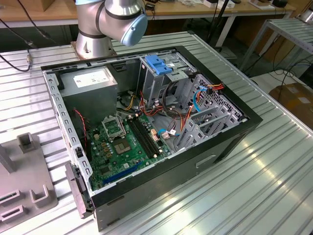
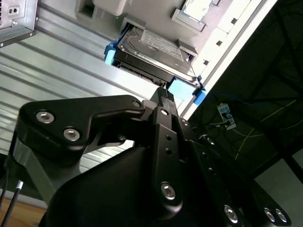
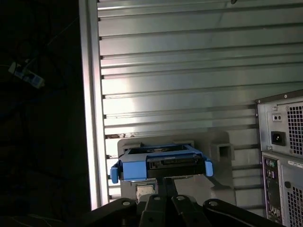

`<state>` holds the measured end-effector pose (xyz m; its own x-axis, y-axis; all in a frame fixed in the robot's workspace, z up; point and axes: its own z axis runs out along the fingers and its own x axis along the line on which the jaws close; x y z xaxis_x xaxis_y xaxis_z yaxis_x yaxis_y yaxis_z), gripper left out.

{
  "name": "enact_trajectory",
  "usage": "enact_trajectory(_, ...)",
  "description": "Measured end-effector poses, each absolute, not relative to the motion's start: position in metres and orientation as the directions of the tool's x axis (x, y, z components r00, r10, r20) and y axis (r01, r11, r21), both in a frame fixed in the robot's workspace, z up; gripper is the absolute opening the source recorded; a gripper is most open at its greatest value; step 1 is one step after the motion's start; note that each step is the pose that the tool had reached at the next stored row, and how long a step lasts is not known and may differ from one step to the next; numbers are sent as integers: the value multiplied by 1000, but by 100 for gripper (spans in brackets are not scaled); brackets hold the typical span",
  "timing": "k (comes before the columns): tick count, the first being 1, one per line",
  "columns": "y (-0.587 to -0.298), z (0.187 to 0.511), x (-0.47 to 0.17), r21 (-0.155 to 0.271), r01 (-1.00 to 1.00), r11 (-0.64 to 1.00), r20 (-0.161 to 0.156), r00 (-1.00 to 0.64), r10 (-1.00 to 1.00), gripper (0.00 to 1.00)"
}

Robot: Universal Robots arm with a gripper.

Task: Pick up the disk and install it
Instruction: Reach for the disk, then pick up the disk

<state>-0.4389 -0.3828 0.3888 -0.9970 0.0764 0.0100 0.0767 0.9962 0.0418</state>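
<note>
Silver ribbed metal slat table (image 1: 259, 191) carrying three things. Open black-and-grey metal computer tower case (image 1: 161, 193) lying on side mid-table, interior facing up. Flat grey plastic holder plate with raised blocks (image 1: 22, 193) sitting just beside case, at exterior view's left. Grey cylindrical robot arm base (image 1: 90, 41) standing behind case.

The disk (image 3: 161, 163) sits in a holder (image 3: 220, 151) on the table (image 3: 180, 71), near the computer case (image 3: 284, 156).
</note>
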Motion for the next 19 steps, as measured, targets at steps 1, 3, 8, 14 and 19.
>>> enact_trajectory(1,-383,389,-440,42,77,996,10,-997,76,10)
enact_trajectory(3,-383,389,-444,42,77,996,11,-997,76,10)
enact_trajectory(8,-383,389,-456,42,77,996,13,-997,76,10)
enact_trajectory(14,-383,389,-463,41,77,996,14,-997,76,10)
enact_trajectory(19,-383,389,-463,41,77,996,14,-997,76,10)
